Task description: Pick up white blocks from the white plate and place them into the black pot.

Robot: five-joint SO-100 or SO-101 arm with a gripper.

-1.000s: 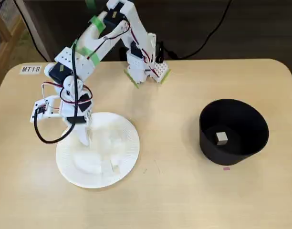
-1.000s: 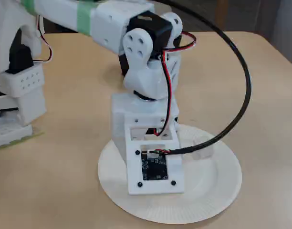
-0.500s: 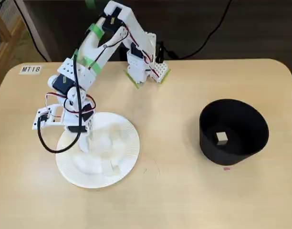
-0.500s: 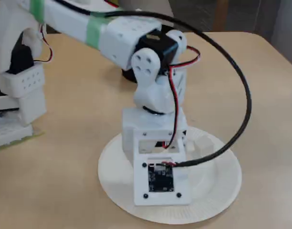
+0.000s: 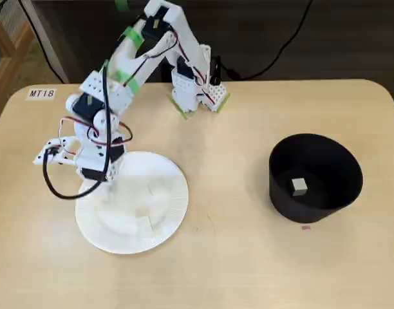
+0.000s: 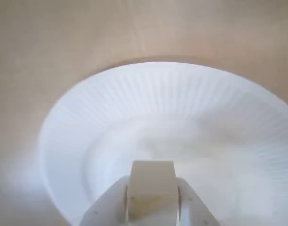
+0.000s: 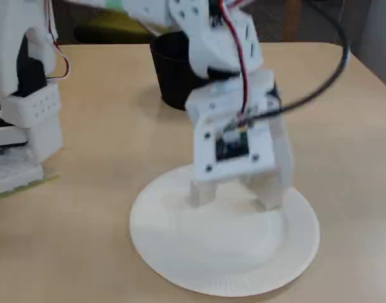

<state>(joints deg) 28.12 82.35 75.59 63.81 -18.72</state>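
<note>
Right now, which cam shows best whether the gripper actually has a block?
Wrist view: a white block sits clamped between the gripper fingers, above the white plate. In a fixed view the gripper is blurred; in the high fixed view the arm hides the block.

arm folded over from its base at the far edge of the table, elbow high, reaching out to the left in a fixed view. wrist pitched down, gripper [image 5: 105, 187] pointing at the surface. fingers [image 7: 269, 189] hang clear, lifted. wrist view: jaws closed on a cream block [image 6: 152, 188], pinched between both tips.
</note>
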